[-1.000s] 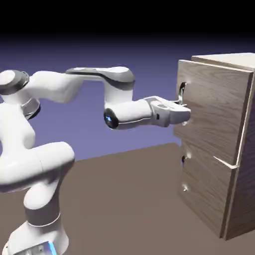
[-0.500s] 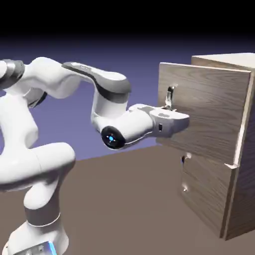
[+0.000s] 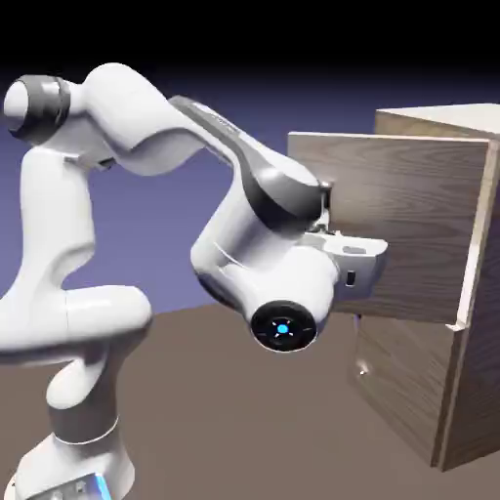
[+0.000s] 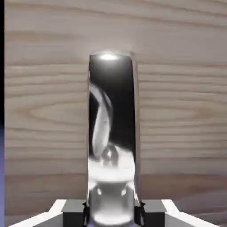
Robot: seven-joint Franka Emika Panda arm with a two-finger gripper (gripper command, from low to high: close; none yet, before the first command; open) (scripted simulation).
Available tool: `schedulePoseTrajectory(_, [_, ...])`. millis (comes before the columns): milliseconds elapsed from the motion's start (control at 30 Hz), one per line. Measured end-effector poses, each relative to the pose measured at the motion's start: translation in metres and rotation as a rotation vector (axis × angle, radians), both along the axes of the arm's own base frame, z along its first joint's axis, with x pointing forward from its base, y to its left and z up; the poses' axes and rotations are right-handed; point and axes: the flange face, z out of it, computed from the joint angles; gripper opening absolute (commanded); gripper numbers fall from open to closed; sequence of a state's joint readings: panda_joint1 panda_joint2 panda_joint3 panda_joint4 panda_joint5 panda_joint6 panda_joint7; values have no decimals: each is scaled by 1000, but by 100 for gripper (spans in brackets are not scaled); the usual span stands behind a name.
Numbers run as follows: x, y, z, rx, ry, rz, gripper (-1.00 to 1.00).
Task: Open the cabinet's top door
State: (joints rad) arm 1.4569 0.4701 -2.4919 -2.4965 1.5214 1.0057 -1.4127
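Nearest thing in the hand view is the claw (image 4: 113,213), fingertips closed in on both sides of the shiny metal handle (image 4: 111,133), so yeah, it's got a grip on it. My worry is that grip: the fingers sit down at one end of the bar, and it's polished metal, so if the wrist doesn't turn along with the door's swing they could slide off or twist it. The arm (image 3: 210,166) is also folded up pretty close to the door, so pulling further might make the forearm bump the panel, or the elbow might run out of room.

Behind the claw, the top door (image 3: 415,220) is on the upper front of the cabinet (image 3: 488,361), standing well out from it, hinged on the exterior view's right with its free edge toward the left. Its face points toward the arm and the camera side. The handle's long axis runs upright, parallel to that free edge.
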Motion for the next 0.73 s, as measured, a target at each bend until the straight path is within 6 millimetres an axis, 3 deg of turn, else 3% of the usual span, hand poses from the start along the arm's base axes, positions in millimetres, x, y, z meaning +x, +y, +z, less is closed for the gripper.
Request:
schedulePoseTrajectory(300, [6,-59,0,0,0,228,-100])
schedulePoseTrajectory(667, [31,-128,0,0,0,501,-100])
schedulePoseTrajectory(700, [33,-133,0,0,0,521,100])
schedulePoseTrajectory(733, [33,-133,0,0,0,520,100])
